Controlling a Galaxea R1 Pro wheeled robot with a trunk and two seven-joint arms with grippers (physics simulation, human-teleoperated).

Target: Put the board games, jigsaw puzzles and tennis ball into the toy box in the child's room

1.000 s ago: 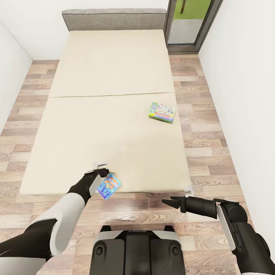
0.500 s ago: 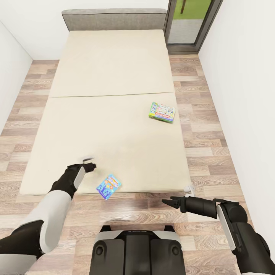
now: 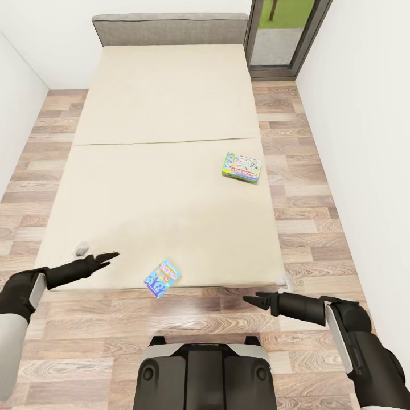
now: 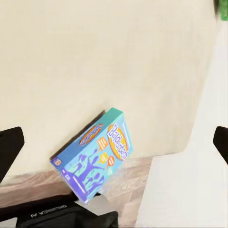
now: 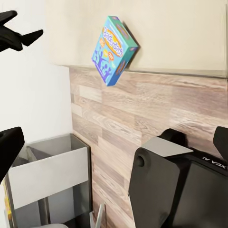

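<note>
- Bed is carrying both remaining board games: blue game box is overhanging the near edge, tipping toward the floor; green Monopoly box is lying flat near the right edge, well apart.
- Blue box is looking like light, stiff cardboard with a slick printed skin (judgement only). Best hold is probably across its thin sides at the corner still on the mattress; pushing the overhanging end is risking a drop.
- Left gripper is hovering over the near-left mattress, fingers parted, holding nothing, left of the blue box and clear of it.
- Right gripper is hanging over the floor just off the bed's near-right corner, fingers spread, empty.
- Versus a second ago: left gripper was right at the blue box; it is now pulling away leftward, box sitting in the same spot at the edge. Right arm is barely shifting.
</note>
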